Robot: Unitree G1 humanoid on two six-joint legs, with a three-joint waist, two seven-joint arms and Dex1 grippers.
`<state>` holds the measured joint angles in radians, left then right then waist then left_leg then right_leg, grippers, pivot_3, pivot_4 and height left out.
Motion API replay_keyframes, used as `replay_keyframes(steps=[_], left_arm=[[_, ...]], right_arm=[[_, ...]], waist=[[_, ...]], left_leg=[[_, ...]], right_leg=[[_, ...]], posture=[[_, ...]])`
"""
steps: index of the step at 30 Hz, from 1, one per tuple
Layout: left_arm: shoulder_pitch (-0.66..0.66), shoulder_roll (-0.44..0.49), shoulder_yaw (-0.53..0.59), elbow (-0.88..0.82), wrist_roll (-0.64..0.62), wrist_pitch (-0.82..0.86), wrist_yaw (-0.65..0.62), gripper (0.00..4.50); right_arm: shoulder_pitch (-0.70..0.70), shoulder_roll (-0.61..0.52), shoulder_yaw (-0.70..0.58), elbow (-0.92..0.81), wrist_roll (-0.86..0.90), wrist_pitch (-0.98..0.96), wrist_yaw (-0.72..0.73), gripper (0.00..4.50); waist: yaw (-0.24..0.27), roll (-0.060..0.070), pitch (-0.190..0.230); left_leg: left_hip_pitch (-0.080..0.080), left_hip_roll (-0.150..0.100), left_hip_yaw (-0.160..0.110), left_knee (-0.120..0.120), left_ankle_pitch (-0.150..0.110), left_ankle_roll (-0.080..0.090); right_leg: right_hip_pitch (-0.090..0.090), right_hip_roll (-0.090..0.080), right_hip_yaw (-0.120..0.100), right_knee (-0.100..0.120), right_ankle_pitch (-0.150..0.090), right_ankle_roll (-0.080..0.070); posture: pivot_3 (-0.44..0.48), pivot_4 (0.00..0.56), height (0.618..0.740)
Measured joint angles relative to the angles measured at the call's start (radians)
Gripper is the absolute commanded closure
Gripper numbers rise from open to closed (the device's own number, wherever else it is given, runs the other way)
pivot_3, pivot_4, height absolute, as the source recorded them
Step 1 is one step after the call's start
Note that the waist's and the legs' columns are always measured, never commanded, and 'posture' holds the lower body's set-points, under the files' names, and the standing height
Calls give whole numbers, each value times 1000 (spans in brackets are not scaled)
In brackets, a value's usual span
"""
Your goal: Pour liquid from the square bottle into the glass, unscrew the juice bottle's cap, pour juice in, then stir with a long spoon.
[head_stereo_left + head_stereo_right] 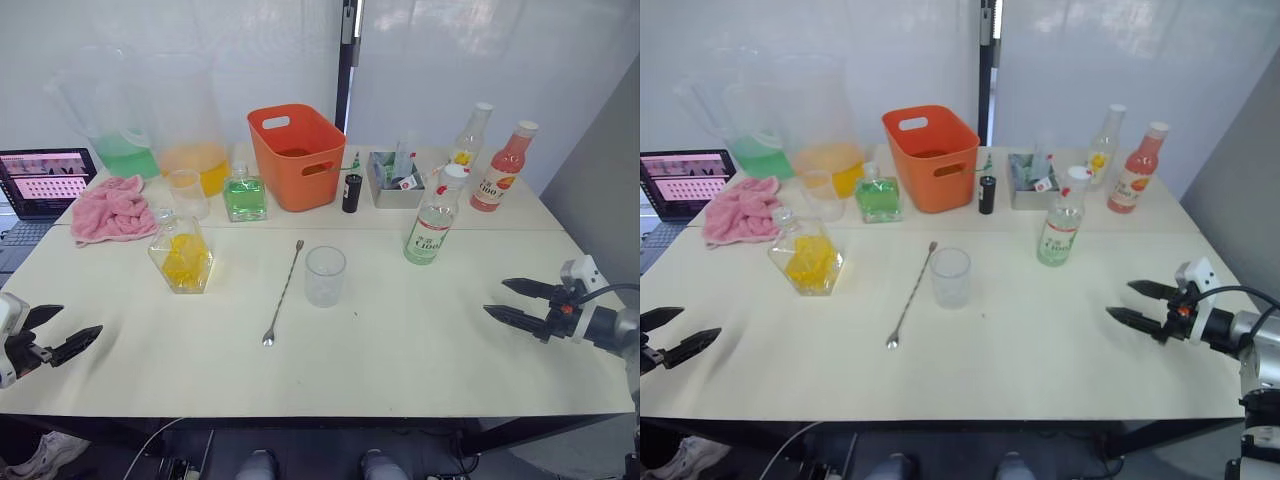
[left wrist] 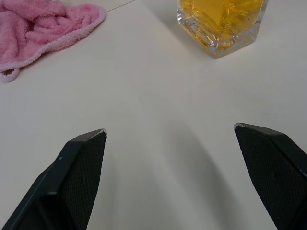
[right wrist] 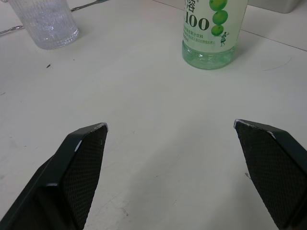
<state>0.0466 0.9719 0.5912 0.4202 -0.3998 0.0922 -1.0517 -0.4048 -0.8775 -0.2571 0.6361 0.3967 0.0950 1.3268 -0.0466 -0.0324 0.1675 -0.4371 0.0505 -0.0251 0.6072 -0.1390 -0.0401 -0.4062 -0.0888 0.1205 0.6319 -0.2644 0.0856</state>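
Both pincers hover low over the counter (image 1: 400,350), spread wide and empty: the left pincer (image 1: 58,334) nearest the square bottle (image 1: 182,258), the right pincer (image 1: 512,301) short of the juice bottle (image 1: 433,222). Grip the square bottle squarely by its flat sides, then tip slowly over the empty glass (image 1: 325,275) mid-counter.

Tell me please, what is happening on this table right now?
Nothing is being handled yet. The robot's left hand and right hand hover open and empty over the near corners of the white table. The clear straight-sided glass stands empty in the middle, with the thin silver long spoon lying beside it. The square glass bottle of yellow liquid and the capped green-labelled juice bottle stand untouched.
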Motion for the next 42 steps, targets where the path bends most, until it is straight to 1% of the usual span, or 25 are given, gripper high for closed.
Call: replay_keyframes(steps=[2, 4, 7, 9, 12, 15, 17, 20, 24, 25, 29, 32, 34, 35, 37, 39, 42], left_arm=[[4, -6, 2, -7, 1, -2, 9, 0], [24, -38, 12, -38, 1, -5, 38, 0], [76, -116, 21, -120, 1, -3, 99, 0], [83, -136, 24, -149, 0, 1, 121, 0], [120, -174, 68, -234, -37, 25, 157, 0], [170, -230, 105, -339, -79, 54, 194, 0], [211, -275, 117, -406, -94, 60, 221, 0], [279, -377, 121, -517, -114, 61, 271, 0], [349, -506, 114, -644, -119, 60, 352, 0], [365, -544, 108, -678, -121, 59, 376, 0], [401, -667, 52, -779, -120, 44, 452, 0], [413, -707, 10, -824, -106, 23, 483, 0], [413, -800, 21, -847, -98, -49, 546, 0], [418, -836, 9, -849, -85, -80, 566, 0], [434, -861, -32, -851, -50, -118, 577, 0], [440, -897, -109, -860, 11, -152, 600, 0], [410, -932, -201, -863, 70, -152, 651, 0]], right_arm=[[-1, 0, 0, -1, 0, 0, -2, 39], [-8, 2, 1, -4, 0, 0, -6, 39], [-45, 5, 7, -3, -4, -5, -21, 39], [-61, 7, 11, -6, -4, -4, -22, 39], [-82, 15, 49, -58, -11, 7, -10, 39], [-126, 18, 104, -168, -16, 83, 19, 39], [-176, 18, 129, -229, 6, 146, 39, 39], [-254, 15, 172, -306, 25, 242, 88, 39], [-314, 20, 213, -382, 64, 353, 136, 39], [-329, 29, 220, -395, 79, 379, 141, 39], [-361, 83, 236, -436, 117, 436, 147, 39], [-363, 105, 249, -449, 124, 442, 144, 39], [-363, 105, 250, -453, 136, 465, 153, 39], [-363, 105, 252, -454, 137, 473, 157, 39], [-363, 108, 254, -457, 137, 474, 158, 39], [-363, 115, 255, -460, 136, 473, 156, 39], [-358, 119, 252, -491, 138, 474, 150, 39]], waist=[[0, 0, 0], [-2, 1, 0], [-6, 1, 0], [-4, 1, 0], [-3, 1, 0], [-8, 1, 0], [-10, 1, 0], [-9, 1, 0], [-1, 0, 0], [1, 0, 0], [6, 0, 0], [6, -1, 0], [4, -1, 0], [2, -1, 0], [0, -1, 0], [-3, -1, 0], [-7, -1, 0]], left_leg=[[0, 0, 0, 0, 0, 0], [0, 0, 1, 0, 0, 0], [0, 0, 0, 0, 0, 0], [0, 0, -1, 0, 0, 0], [0, 0, 0, 1, 0, 0], [0, 0, 0, 1, 0, 0], [0, 0, 0, 1, 0, 0], [0, 0, 0, 1, 0, 0], [0, 0, 0, 2, 0, 0], [0, 0, 0, 2, -2, -3], [0, 0, 0, 4, -3, -4], [0, 0, -1, 5, -2, -4], [0, -1, 0, 5, -2, -3], [-1, -1, 0, 5, -2, -3], [-1, -1, 0, 5, -2, -2], [-1, -2, 1, 5, -2, -3], [-2, -2, 1, 6, -1, -2]], right_leg=[[0, 0, 0, 0, 0, 0], [0, 0, 1, 0, 0, 0], [0, 0, 0, 1, 2, 0], [0, 1, 0, 1, 1, 0], [1, 0, 1, 1, 1, 1], [1, 0, 1, 1, 1, 1], [1, 0, 1, 1, 1, 0], [1, 0, 1, 0, 1, -2], [1, 0, 1, -1, 1, -2], [1, 0, 1, -1, 1, -2], [2, 0, 1, -1, 1, -1], [2, 0, 0, -1, 0, -1], [3, -1, 1, -2, 1, -2], [3, -1, 1, -2, 1, -1], [2, 0, 1, -2, 1, -1], [2, -1, 3, -3, 1, 0], [2, -1, 3, -4, 1, 1]], posture=[[0, 150, 725], [0, 150, 725], [0, 150, 725], [0, 150, 725], [0, 150, 725], [0, 150, 725], [0, 150, 725], [0, 150, 725], [0, 150, 725], [0, 150, 725], [0, 150, 725], [0, 150, 725], [0, 150, 725], [0, 150, 725], [0, 150, 725], [0, 150, 725], [0, 150, 725]])
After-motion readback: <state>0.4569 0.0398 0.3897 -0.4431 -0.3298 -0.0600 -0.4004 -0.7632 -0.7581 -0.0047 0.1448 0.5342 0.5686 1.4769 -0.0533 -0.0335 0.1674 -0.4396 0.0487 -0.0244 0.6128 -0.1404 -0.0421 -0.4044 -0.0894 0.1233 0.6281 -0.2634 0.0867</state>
